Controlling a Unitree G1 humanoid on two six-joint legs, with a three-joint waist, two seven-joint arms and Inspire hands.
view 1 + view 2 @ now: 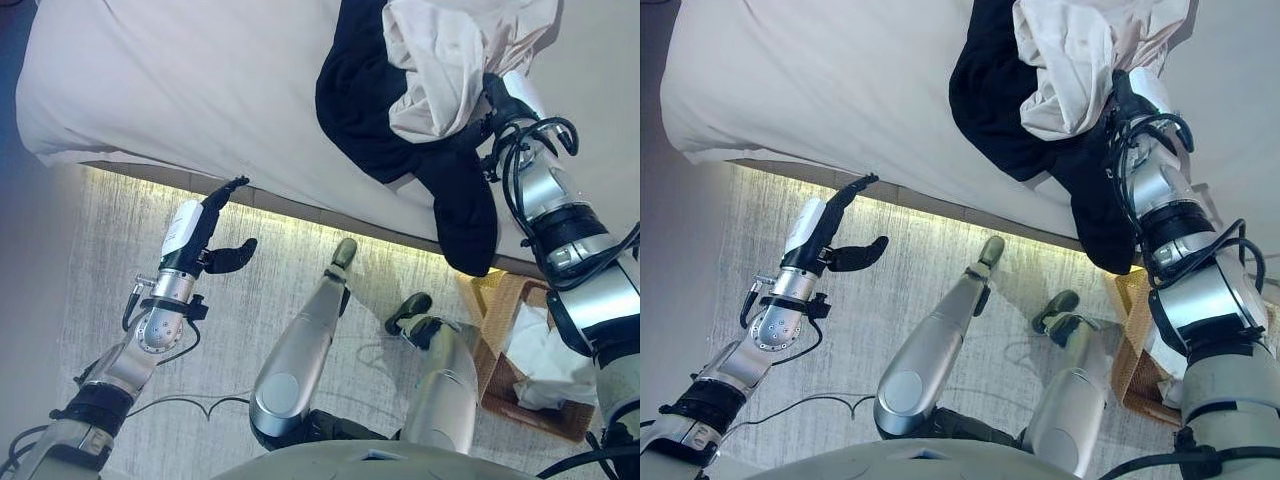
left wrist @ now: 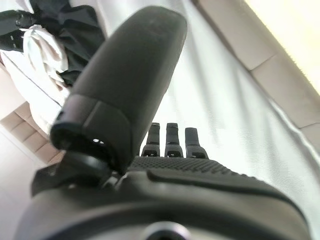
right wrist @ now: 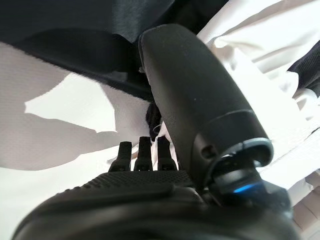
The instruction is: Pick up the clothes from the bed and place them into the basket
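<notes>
A black garment (image 1: 360, 100) and a cream-white garment (image 1: 450, 60) lie heaped on the white bed (image 1: 180, 80) at the far right; the black one hangs over the bed's edge. My right hand (image 1: 499, 102) reaches in at the heap, just under the white garment's edge. In the right wrist view its thumb (image 3: 195, 95) stands straight and its fingers (image 3: 142, 152) point at the black and white cloth without holding any. My left hand (image 1: 205, 235) is open and empty, held over the floor just short of the bed's edge.
A wicker basket (image 1: 497, 300) stands on the floor at the lower right beside the bed, with white cloth (image 1: 545, 360) in it. A pale carpet (image 1: 110, 260) covers the floor before the bed. The bed's left part is bare sheet.
</notes>
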